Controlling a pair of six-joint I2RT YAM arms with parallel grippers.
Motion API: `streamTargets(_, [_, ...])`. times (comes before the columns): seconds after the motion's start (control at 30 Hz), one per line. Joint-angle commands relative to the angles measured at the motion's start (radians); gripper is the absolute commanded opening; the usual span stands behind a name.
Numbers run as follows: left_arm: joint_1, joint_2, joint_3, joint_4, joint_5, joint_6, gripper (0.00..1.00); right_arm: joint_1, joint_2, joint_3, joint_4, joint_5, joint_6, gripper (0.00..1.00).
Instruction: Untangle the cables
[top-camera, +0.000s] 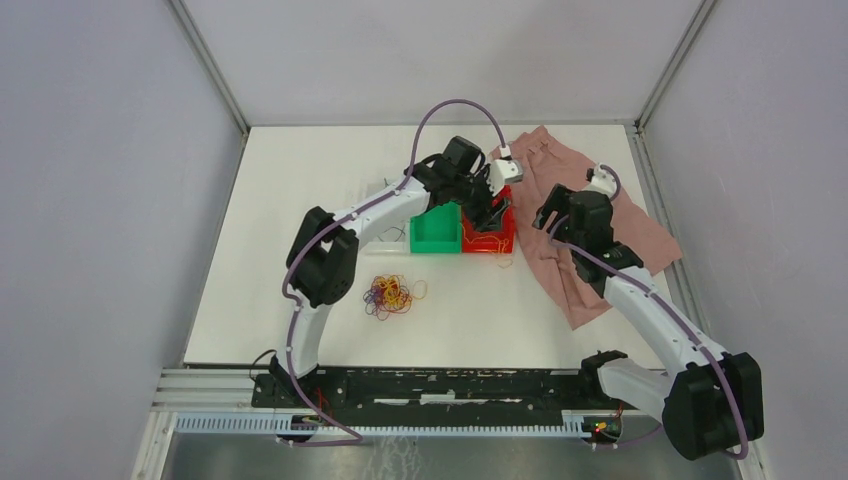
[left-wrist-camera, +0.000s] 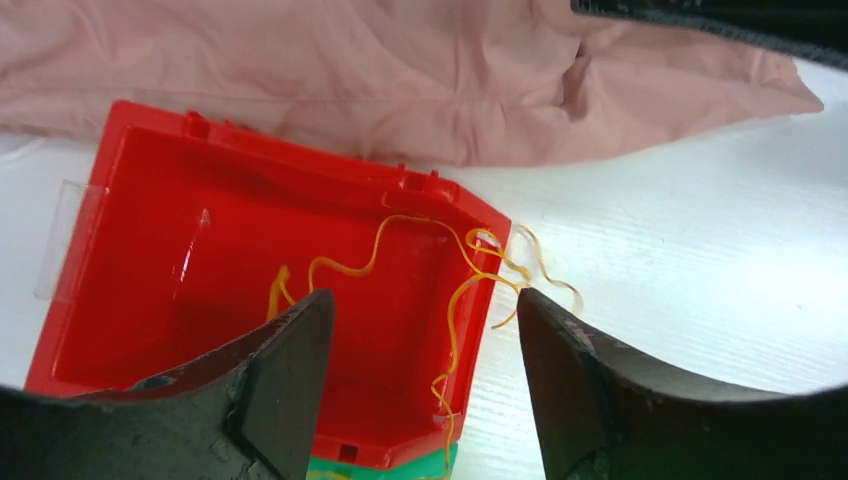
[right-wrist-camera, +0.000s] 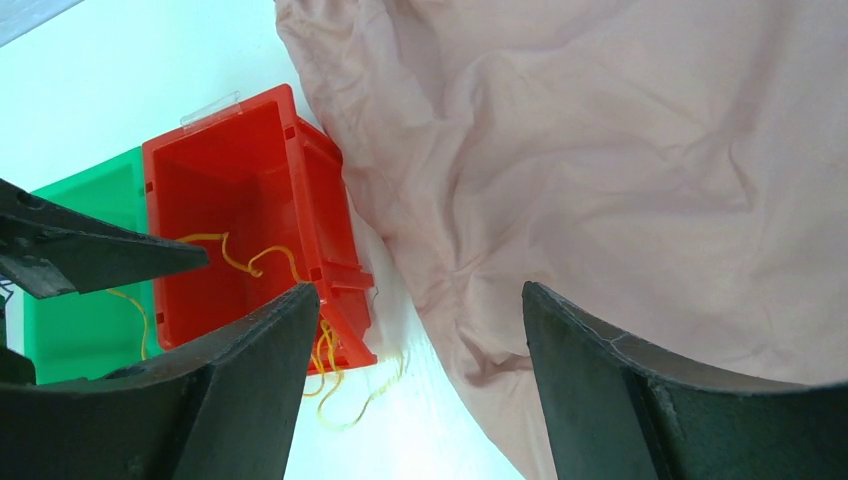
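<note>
Yellow wire hanging out of the red box

The left gripper hangs over the red box with its two fingers apart, and nothing is pinched between them. A thin yellow wire lies in the box and curls over its edge onto the white table. The right gripper is above the pink cloth, fingers apart too, holding nothing. A green box touches the red one. The other wires — purple, red and yellow — sit in a heap on the table, well apart from the boxes.
</note>
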Motion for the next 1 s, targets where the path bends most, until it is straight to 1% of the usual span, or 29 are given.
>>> streamTargets(0.0, [0.006, -0.028, 0.056, -0.161, -0.045, 0.123, 0.76, -0.007, 0.006, 0.078, 0.014, -0.038, 0.003, 0.81])
streamTargets(0.1, [0.019, -0.049, 0.047, -0.16, -0.068, 0.116, 0.76, -0.007, 0.019, 0.093, 0.003, -0.072, 0.001, 0.81])
streamTargets(0.2, [0.037, -0.064, 0.065, -0.161, -0.064, 0.093, 0.77, -0.007, 0.032, 0.083, 0.019, -0.145, 0.006, 0.81])
streamTargets(0.3, [0.072, -0.053, 0.17, -0.221, -0.003, 0.052, 0.79, -0.006, 0.073, 0.066, 0.055, -0.309, 0.009, 0.8])
streamTargets(0.37, [0.106, -0.031, 0.265, -0.295, 0.049, 0.022, 0.83, 0.005, 0.11, 0.065, 0.052, -0.378, -0.002, 0.79])
streamTargets(0.43, [0.142, -0.02, 0.345, -0.379, 0.092, 0.028, 0.85, 0.033, 0.139, 0.063, 0.044, -0.413, -0.026, 0.78])
streamTargets(0.53, [0.207, -0.04, 0.402, -0.43, 0.146, 0.018, 0.86, 0.092, 0.173, 0.082, 0.002, -0.419, -0.067, 0.78])
streamTargets(0.67, [0.285, -0.107, 0.396, -0.492, 0.174, 0.042, 0.86, 0.152, 0.243, 0.13, -0.092, -0.394, -0.09, 0.77])
streamTargets(0.77, [0.338, -0.159, 0.37, -0.539, 0.201, 0.059, 0.86, 0.176, 0.291, 0.141, -0.121, -0.355, -0.1, 0.77])
streamTargets(0.97, [0.399, -0.295, 0.24, -0.531, 0.238, 0.068, 0.85, 0.187, 0.426, 0.183, -0.144, -0.399, -0.112, 0.77])
